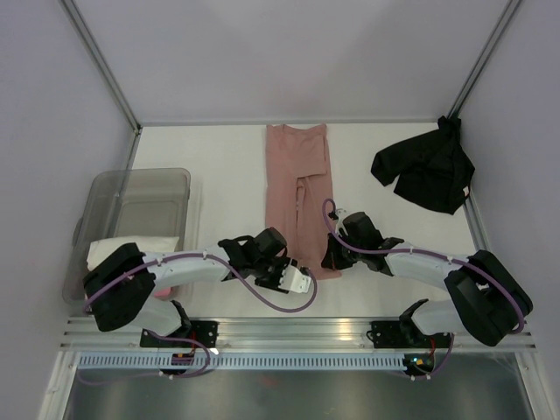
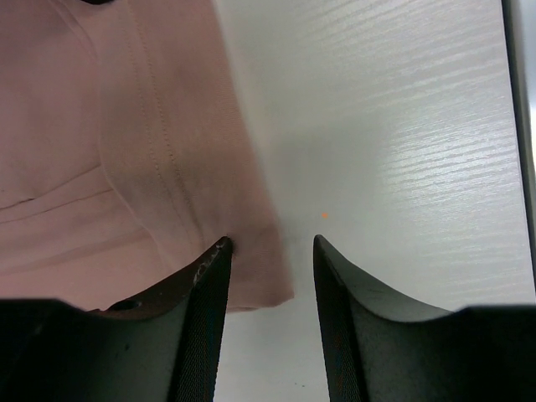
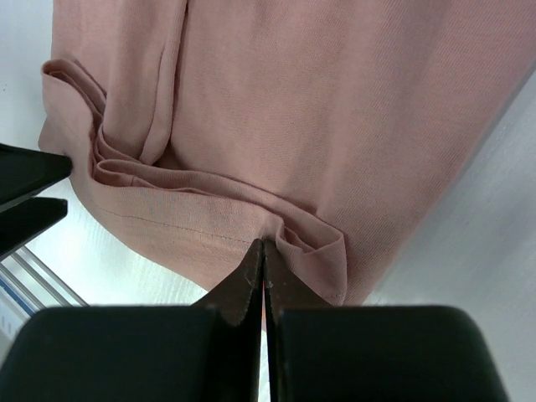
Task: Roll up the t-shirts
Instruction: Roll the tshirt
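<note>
The salmon-pink t-shirt (image 1: pixel 297 175) lies folded into a long narrow strip down the middle of the worktop (image 1: pixel 219 157). Both arms are at its near end.

The left pincer (image 2: pixel 270 244) stands released at the strip's near left corner, with one finger over the cloth and the other over bare worktop. The right pincer (image 3: pixel 264 244) is clenched tight, its tip against the puckered hem at the near right corner. It may be nipping a thin fold, but the view does not settle that.

The black t-shirt (image 1: pixel 429 171) sits crumpled at the far right. A cream bundle (image 1: pixel 131 249) rests at the near end of the grey bin (image 1: pixel 140 179) on the left.
</note>
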`<action>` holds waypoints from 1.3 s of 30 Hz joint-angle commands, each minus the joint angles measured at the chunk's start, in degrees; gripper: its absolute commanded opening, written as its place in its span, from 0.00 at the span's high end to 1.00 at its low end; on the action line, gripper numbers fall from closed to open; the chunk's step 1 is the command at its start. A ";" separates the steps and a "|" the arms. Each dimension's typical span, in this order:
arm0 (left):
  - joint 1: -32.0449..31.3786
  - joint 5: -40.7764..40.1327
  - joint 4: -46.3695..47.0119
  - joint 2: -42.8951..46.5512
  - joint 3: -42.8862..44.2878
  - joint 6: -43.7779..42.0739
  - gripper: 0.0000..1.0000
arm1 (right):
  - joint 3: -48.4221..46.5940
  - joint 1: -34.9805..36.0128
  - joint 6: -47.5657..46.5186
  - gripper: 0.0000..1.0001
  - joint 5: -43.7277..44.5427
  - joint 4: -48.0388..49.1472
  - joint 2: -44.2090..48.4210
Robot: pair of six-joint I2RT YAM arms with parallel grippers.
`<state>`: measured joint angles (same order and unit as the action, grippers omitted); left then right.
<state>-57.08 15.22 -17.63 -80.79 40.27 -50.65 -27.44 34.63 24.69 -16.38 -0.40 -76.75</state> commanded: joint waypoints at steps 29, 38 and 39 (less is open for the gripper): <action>9.79 8.41 -14.98 -5.25 12.90 10.31 0.98 | -3.59 -0.27 -56.30 0.50 -7.68 -20.32 30.60; 11.90 11.23 -16.12 -5.87 13.69 10.13 0.98 | 5.02 6.49 -68.99 0.47 1.79 -15.88 32.10; 11.99 11.32 -16.12 -5.87 13.69 10.22 0.98 | 5.38 6.59 -69.25 0.46 1.18 -14.64 30.80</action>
<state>-45.65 22.76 -32.25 -86.04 52.45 -42.33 -23.73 39.79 -38.94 -17.17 -20.91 -45.71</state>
